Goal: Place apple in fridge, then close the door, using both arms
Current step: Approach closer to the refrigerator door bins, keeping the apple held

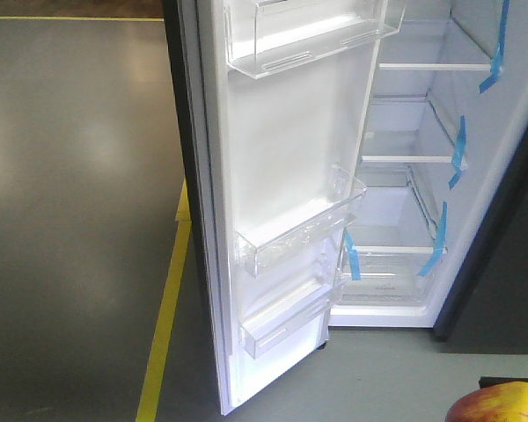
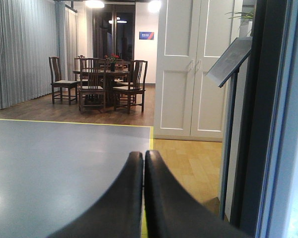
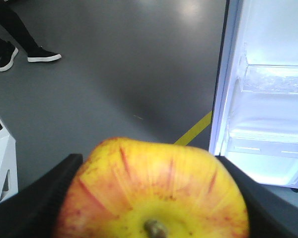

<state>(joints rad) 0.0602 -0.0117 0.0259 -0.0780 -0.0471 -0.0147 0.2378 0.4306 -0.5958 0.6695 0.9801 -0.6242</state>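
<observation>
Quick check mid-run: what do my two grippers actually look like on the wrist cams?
The left gripper has two smooth, slightly glossy black fingers that curve and taper to rounded tips. The right gripper has black fingers too, but matte and finely textured, with broad sloping outer edges. No cables, markings or arm links show in either wrist view.

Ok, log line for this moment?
right pincer shut on apple | left pincer shut, empty | door open | apple outside fridge

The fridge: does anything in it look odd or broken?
Only the blue tape strips stuck on the front corners of the glass shelves, unusual for a fridge. Nothing looks spilled or cracked; the door stands open.
</observation>
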